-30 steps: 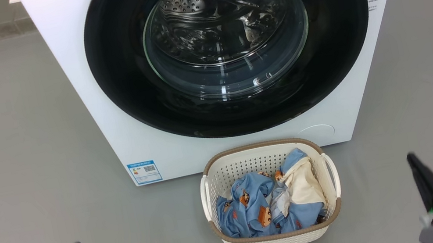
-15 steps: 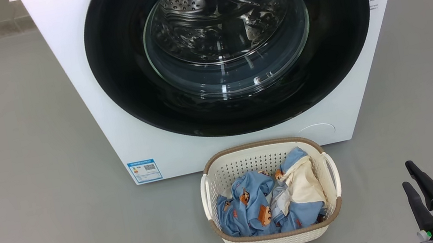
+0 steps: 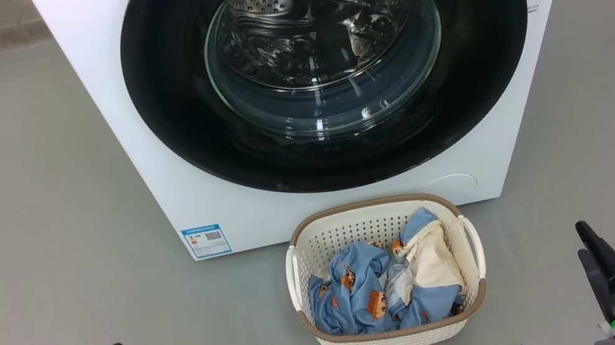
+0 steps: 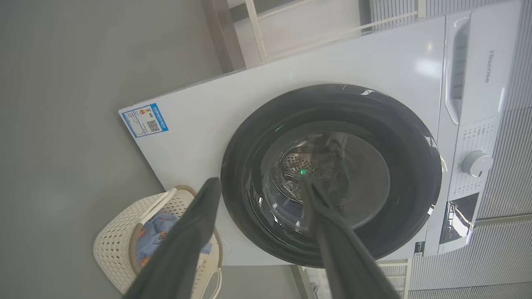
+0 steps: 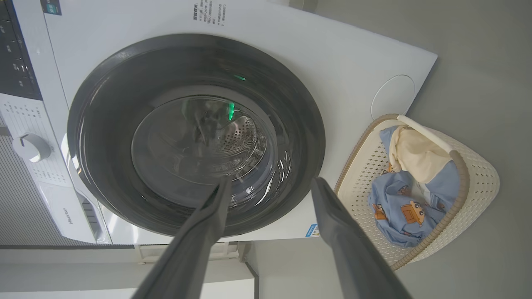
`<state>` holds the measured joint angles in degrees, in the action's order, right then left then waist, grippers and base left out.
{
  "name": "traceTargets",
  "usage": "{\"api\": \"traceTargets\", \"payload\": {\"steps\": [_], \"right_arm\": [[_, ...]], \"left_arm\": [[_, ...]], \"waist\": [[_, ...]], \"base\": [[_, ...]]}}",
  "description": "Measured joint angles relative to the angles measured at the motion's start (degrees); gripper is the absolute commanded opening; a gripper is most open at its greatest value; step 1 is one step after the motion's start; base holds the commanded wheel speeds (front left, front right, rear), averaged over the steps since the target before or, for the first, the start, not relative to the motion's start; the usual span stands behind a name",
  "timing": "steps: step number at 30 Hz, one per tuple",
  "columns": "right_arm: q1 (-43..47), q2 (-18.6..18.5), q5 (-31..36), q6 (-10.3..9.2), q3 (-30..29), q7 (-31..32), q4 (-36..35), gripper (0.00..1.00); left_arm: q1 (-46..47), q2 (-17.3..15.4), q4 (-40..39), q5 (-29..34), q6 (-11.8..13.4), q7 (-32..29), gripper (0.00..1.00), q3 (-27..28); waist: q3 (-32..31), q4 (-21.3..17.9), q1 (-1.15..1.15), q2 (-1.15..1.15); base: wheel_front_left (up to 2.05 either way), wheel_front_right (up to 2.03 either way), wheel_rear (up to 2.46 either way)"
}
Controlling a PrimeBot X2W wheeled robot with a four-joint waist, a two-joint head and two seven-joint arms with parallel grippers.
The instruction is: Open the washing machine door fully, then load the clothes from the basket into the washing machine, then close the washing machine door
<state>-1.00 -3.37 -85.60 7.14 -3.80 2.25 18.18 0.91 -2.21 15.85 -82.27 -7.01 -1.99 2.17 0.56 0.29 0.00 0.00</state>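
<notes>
Here we are at the very start, operator: step one, the door, is the job in hand. The large round washing machine door (image 3: 324, 49), with its glossy black rim and bulging clear glass, sits shut and flush against the big white boxy front-loading washing machine (image 3: 111, 137) at twelve o'clock in your head view. Through the glass you can see the steel drum with no laundry in it.

At six o'clock from that door, just in front of the machine on the grey floor (image 3: 24, 216), stands the small cream-white perforated plastic basket (image 3: 373, 206) with the brown woven-look rim. The clothes (image 3: 360, 293), light-blue pieces with orange-brown cartoon prints plus a cream-white one, are bundled inside it, none loaded yet.

Your left tool (image 4: 259, 182) hangs low at seven o'clock, your right tool (image 5: 271, 182) low at four o'clock, both well apart from the basket and the machine. Each wrist view shows its two dark fingers spread wide with nothing between them, and both are looking at the door.

Next move, as I read it: bring one tool up to the black rim and find purchase on its edge. I can't make out a handle or recess from here, nor which side carries the hinge, so settle that before you commit. Then pull in an arc until the door stands fully open, and mind the basket below it.
</notes>
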Motion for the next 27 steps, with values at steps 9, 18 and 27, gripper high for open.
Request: {"api": "traceTargets", "payload": {"steps": [9,18,27], "right_arm": [[-1.2,-1.5,4.9,0.01,2.3,-1.5,-0.5,1.0],[-2.1,-3.5,12.1,0.01,5.4,-3.0,0.2,1.0],[-2.9,-4.6,18.8,0.01,7.6,-4.5,0.9,1.0]], "left_arm": [[0.0,-0.6,-0.6,7.3,0.0,1.4,1.0,-0.8],[0.0,-1.2,-0.6,15.0,0.0,3.0,1.0,-1.8],[0.1,-1.7,-0.4,23.0,0.0,4.6,1.0,-2.5]], "waist": [[-0.1,0.1,0.0,0.0],[-0.1,0.1,0.0,0.0],[-0.1,0.1,0.0,0.0]], "base": [[0.0,0.0,0.0],[0.0,0.0,0.0],[0.0,0.0,0.0]]}}
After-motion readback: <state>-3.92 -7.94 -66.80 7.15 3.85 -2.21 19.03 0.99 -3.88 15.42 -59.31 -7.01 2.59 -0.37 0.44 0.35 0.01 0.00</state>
